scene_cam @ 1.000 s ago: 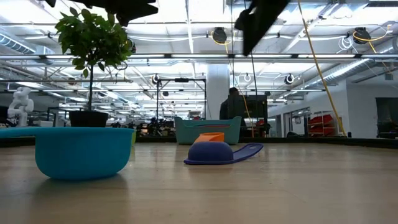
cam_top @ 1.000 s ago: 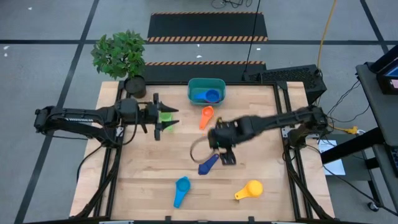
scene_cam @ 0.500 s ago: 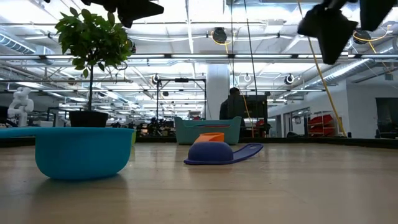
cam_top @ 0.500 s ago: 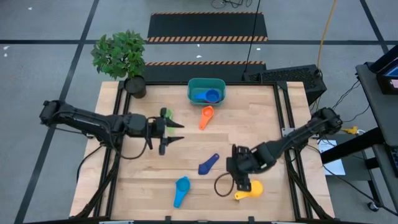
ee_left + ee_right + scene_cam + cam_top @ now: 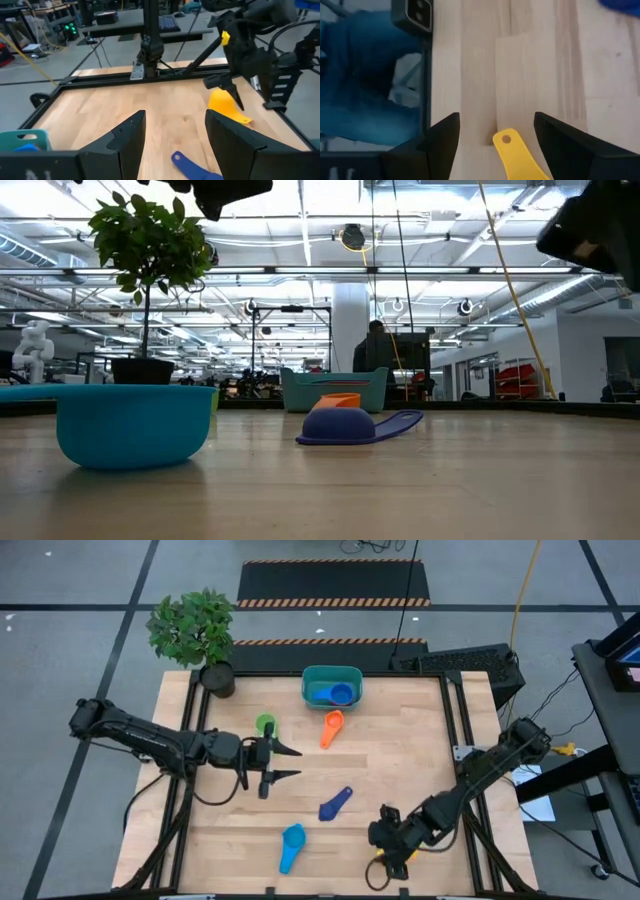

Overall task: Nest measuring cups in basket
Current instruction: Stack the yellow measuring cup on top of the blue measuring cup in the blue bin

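Observation:
My right gripper [image 5: 393, 846] hangs open over the yellow measuring cup [image 5: 225, 106] near the table's front right. Its fingers stand on either side of the cup's flat handle [image 5: 512, 150] without touching it. My left gripper [image 5: 287, 762] is open and holds nothing, left of centre, just nearer than the green cup [image 5: 265, 725]. An orange cup [image 5: 331, 727], a dark blue cup [image 5: 335, 804] and a light blue cup [image 5: 291, 846] lie on the wood. The teal basket [image 5: 313, 675] stands at the far edge with blue cups [image 5: 336, 693] inside.
A black plant pot with a green plant [image 5: 195, 635] stands at the far left corner. Black frame rails run along the table's left and right sides [image 5: 468, 780]. The orange cup lies between the dark blue cup and the basket.
My right gripper has swung from the table's centre toward the near right corner and sunk, tipping down over the yellow cup. My left gripper has moved off the green cup toward the near edge. No cup has moved.

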`<state>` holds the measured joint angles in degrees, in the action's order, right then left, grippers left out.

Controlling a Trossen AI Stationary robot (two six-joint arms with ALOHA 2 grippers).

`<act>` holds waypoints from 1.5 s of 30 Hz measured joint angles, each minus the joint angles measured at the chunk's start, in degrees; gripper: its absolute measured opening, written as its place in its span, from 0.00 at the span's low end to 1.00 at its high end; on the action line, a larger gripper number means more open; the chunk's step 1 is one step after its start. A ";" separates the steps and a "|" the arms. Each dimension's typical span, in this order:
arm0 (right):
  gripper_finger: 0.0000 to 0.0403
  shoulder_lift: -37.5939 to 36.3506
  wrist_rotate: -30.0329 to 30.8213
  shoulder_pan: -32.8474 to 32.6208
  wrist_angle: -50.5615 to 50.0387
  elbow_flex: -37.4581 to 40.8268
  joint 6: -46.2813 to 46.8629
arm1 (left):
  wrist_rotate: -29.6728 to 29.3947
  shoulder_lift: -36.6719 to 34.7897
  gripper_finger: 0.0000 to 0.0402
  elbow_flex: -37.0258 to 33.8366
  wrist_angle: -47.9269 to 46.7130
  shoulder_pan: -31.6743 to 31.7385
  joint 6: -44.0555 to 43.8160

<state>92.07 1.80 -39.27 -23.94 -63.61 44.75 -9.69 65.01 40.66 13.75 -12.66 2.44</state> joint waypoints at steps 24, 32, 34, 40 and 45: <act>0.65 0.18 6.76 -1.98 -7.51 0.02 10.74 | -2.94 8.11 0.52 4.01 6.32 -7.76 6.88; 0.60 -7.71 7.66 -7.95 -13.18 -0.02 25.94 | -2.91 21.45 0.52 16.66 -0.05 -10.42 9.62; 0.58 -8.31 6.82 -10.28 -14.56 -0.07 28.85 | -2.85 24.61 0.52 19.45 -0.42 -10.85 10.23; 0.53 -8.39 3.05 -17.36 -21.18 -0.06 38.94 | 2.48 35.20 0.52 30.93 -0.41 -12.97 10.93; 0.51 -8.15 2.68 -22.25 -24.90 0.31 48.05 | 3.42 44.37 0.52 42.71 -7.27 -15.00 14.61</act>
<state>83.92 4.48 -61.52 -48.84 -63.30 92.80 -6.26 109.38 83.38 6.48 -27.66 17.06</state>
